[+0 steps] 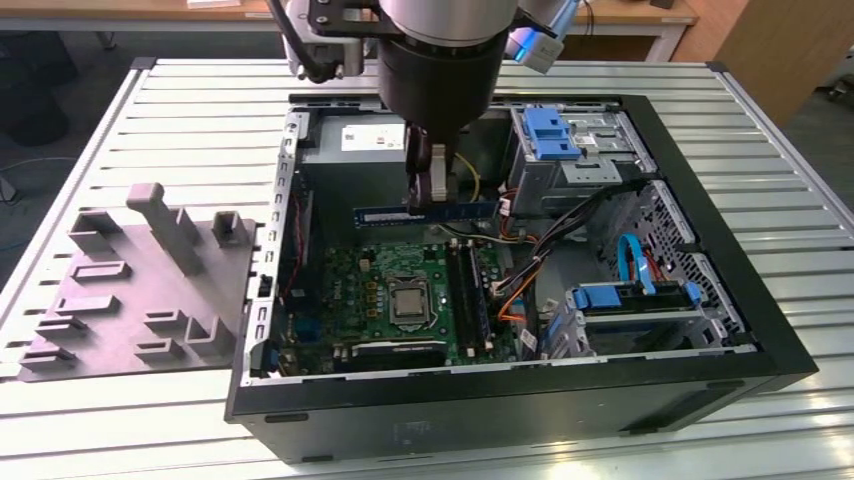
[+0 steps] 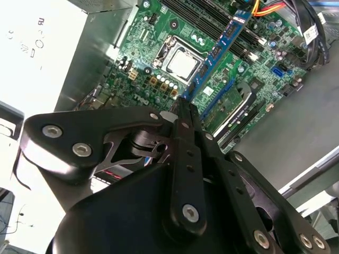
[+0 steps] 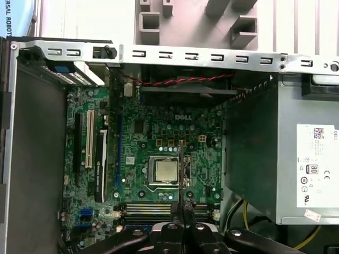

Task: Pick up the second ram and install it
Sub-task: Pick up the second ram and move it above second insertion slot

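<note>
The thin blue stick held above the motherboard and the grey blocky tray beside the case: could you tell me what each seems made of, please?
Thin blue stick: probably rigid circuit-board laminate, blue-coated, carrying dark chips. Grey blocky tray: likely matte moulded plastic, given its dull, uniform, soft-edged surface.

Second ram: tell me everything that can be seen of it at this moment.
The second ram is a long, narrow, thin blue circuit-board stick; the second wrist view shows dark chips along its face. The gripper is shut on it near its middle and holds it on edge and roughly level inside the open computer case. It hangs above the motherboard, apparently not seated in any memory slot. Nothing but the gripper seems to touch it.
</note>
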Controlling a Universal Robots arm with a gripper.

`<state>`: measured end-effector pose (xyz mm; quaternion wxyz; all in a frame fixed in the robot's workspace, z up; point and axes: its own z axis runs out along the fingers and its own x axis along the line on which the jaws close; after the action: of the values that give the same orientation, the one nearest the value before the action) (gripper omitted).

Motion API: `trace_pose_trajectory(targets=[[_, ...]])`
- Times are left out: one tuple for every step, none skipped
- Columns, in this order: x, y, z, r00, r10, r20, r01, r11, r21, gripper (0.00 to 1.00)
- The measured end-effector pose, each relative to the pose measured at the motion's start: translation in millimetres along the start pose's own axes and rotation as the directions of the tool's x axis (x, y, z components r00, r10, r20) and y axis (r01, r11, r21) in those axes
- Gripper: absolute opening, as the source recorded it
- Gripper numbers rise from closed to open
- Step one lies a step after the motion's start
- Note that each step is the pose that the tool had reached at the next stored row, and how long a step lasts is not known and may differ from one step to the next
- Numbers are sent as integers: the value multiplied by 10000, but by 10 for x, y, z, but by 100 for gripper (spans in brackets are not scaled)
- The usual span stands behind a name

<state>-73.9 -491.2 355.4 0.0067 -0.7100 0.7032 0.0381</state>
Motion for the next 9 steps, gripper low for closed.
trace_pose_trajectory(targets=[[1,0,8,10000,0,0,0,10000,0,11],[1,-1,15,10000,0,-1,0,10000,0,11],[1,-1,20,10000,0,-1,0,10000,0,11],[1,-1,22,10000,0,-3,0,10000,-1,11],[2,-1,24,10000,0,-4,0,10000,-1,11],[2,-1,34,10000,0,1,0,10000,1,11],[3,-2,48,10000,0,2,0,10000,1,11],[4,-3,64,10000,0,1,0,10000,1,11],[5,-4,80,10000,0,-1,0,10000,0,11]])
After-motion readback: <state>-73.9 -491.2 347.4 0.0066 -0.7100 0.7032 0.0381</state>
